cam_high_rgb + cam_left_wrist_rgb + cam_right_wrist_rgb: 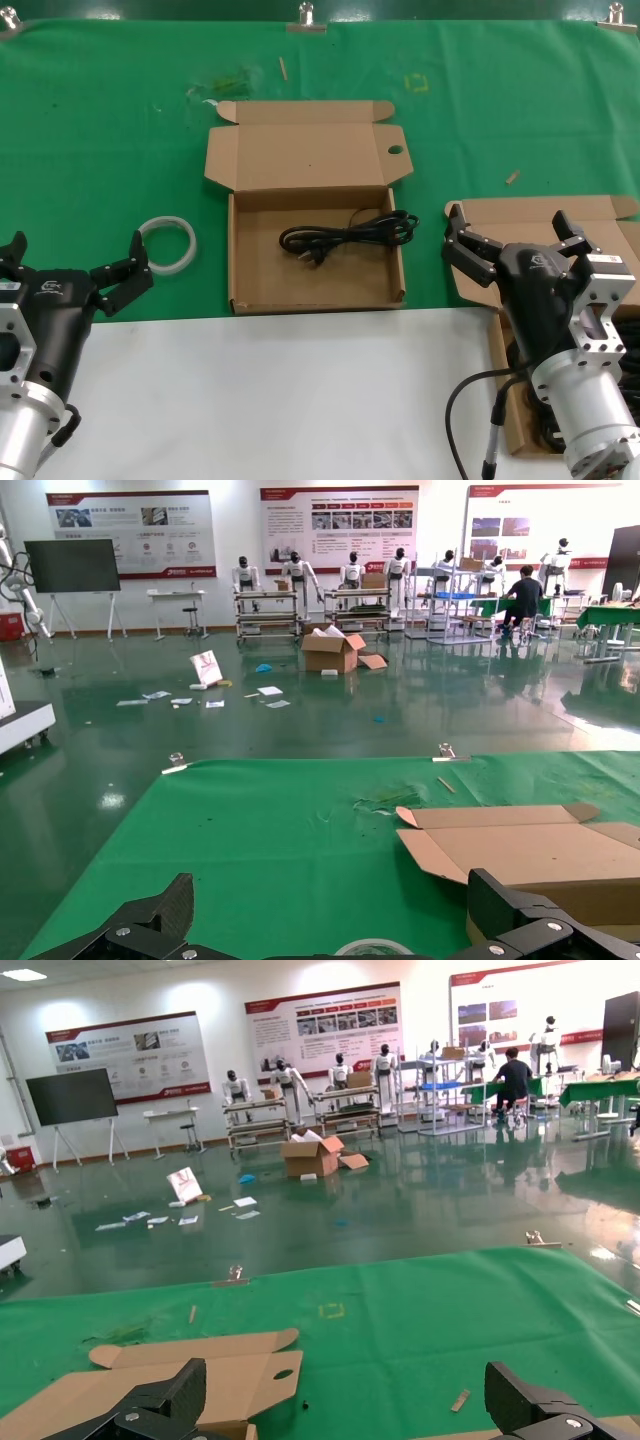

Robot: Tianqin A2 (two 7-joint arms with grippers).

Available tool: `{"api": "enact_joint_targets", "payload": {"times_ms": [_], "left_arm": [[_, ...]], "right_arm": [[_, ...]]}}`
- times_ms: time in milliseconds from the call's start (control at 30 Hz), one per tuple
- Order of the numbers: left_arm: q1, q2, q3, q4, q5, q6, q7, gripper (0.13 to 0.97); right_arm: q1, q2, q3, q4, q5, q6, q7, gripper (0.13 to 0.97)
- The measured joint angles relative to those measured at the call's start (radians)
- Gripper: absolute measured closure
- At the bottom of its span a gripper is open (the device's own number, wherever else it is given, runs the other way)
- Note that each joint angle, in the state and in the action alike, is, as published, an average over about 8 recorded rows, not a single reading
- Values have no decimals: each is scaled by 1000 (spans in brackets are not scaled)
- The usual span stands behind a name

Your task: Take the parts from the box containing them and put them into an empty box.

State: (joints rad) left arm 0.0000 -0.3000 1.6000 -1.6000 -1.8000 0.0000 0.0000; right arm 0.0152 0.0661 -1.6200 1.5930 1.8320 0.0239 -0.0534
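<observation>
The holed box (240, 255) lies open at the centre of the green cloth, its lid flap with the round hole (395, 150) folded back. One coiled black cord (350, 235) lies inside it. The second box (530, 212) sits at the right, mostly hidden under my right arm; dark cords (628, 345) show at its right edge. My right gripper (510, 225) hovers open above that box's lid, holding nothing. My left gripper (75, 255) waits open at the lower left, beside the white tape ring (167, 243). The right wrist view shows the holed lid (200, 1370) beyond the open right gripper (345, 1378).
A white sheet (300, 400) covers the near part of the table. Small wood chips (512, 177) lie on the cloth behind the boxes. The left wrist view shows the tape ring (373, 947) just past the open left gripper (330, 890), and a cardboard lid (520, 850).
</observation>
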Motion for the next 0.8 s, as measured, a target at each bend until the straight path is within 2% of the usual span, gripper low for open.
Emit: {"api": "enact_joint_targets", "payload": {"times_ms": [800], "left_arm": [[0, 0, 0, 0, 0, 0, 0, 132]], "right_arm": [[0, 0, 0, 0, 0, 0, 0, 129]]}}
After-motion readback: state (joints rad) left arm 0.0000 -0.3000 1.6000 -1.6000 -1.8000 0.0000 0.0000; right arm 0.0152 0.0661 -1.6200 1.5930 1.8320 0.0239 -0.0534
